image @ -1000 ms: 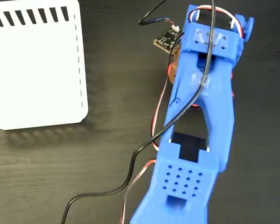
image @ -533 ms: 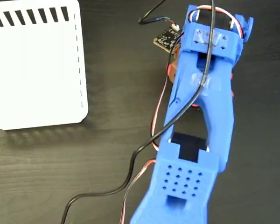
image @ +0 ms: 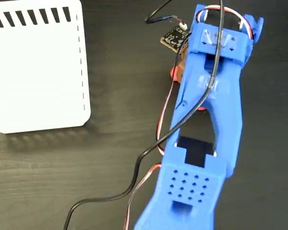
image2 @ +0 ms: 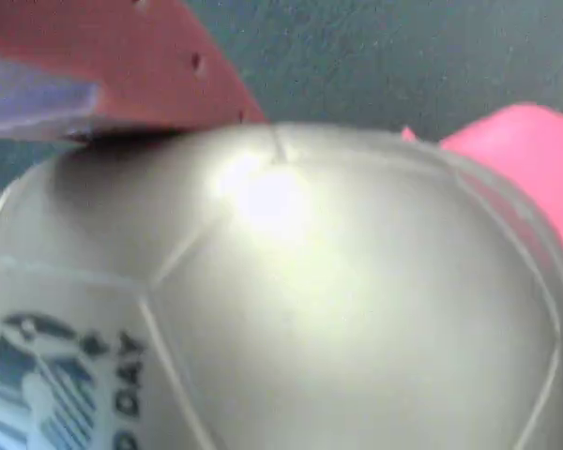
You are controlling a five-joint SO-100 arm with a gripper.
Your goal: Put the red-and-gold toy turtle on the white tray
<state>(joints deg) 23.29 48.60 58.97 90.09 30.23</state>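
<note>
The blue arm [image: 201, 134] stretched up across the dark table [image: 110, 158], its head bent down over the turtle [image: 174, 73], so that from above only a sliver of red and brown showed at the arm's left edge, just under the little circuit board [image: 174, 37]. The wrist camera was so near that the shell [image2: 291, 309] filled almost the whole picture, pale and shiny with a bright glare spot, a pink foot or head [image2: 525, 159] poking out at the right. A red finger [image2: 131, 66] lay against the shell's upper left, which is where a finger would go for a grip; the other finger was out of sight, so I could not tell whether the gripper had clamped on the toy or only stood around it. The tray [image: 38, 67] sat well apart at the upper left, nothing on the part in view. I judged this the grasping step, with lift and carry to come.
</note>
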